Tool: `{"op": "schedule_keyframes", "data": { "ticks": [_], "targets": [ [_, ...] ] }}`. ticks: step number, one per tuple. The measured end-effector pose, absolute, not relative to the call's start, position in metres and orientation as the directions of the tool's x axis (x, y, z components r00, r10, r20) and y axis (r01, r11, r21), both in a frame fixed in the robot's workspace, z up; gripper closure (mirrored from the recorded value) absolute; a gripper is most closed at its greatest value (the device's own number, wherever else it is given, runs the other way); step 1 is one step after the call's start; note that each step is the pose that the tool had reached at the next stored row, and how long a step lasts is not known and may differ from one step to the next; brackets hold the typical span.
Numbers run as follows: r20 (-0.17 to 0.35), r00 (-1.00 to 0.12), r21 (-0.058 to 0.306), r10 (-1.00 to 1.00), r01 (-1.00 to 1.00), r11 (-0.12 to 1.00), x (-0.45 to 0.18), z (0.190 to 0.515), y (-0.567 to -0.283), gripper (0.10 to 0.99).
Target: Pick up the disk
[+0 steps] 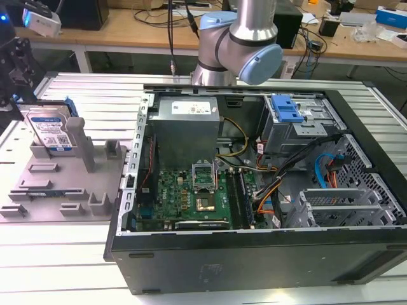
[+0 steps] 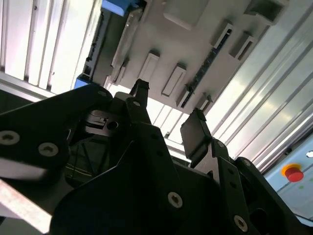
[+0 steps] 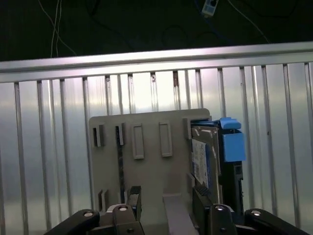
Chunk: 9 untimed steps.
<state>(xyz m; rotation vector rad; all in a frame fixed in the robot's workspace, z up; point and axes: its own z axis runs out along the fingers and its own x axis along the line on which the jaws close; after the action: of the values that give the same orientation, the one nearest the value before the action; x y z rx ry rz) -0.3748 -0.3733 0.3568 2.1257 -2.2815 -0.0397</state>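
Disk (image 3: pixel 203 161) near pincer (image 3: pixel 167 201), apparently apart.

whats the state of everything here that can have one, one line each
gripper: fingers open, holding nothing
disk: standing on edge on the fixture plate, not gripped
fixture plate: lying flat on the slatted table, disk at one end
computer case: side open, inside exposed

In the exterior view a grey plastic post (image 1: pixel 81 143), at three o'clock of the flat silver-metal disk (image 1: pixel 49 130), hides part of it; the first wrist view's edge crops the black fingers (image 3: pixel 200 205).
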Motion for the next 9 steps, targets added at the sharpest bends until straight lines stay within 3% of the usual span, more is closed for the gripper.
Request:
{"op": "schedule_keyframes", "data": {
  "ticks": [9],
  "targets": [
    [-0.001,-0.07,0.017,-0.998,-0.997,0.07,-0.375,0.357,-0.332,0.545]
  ]
}}
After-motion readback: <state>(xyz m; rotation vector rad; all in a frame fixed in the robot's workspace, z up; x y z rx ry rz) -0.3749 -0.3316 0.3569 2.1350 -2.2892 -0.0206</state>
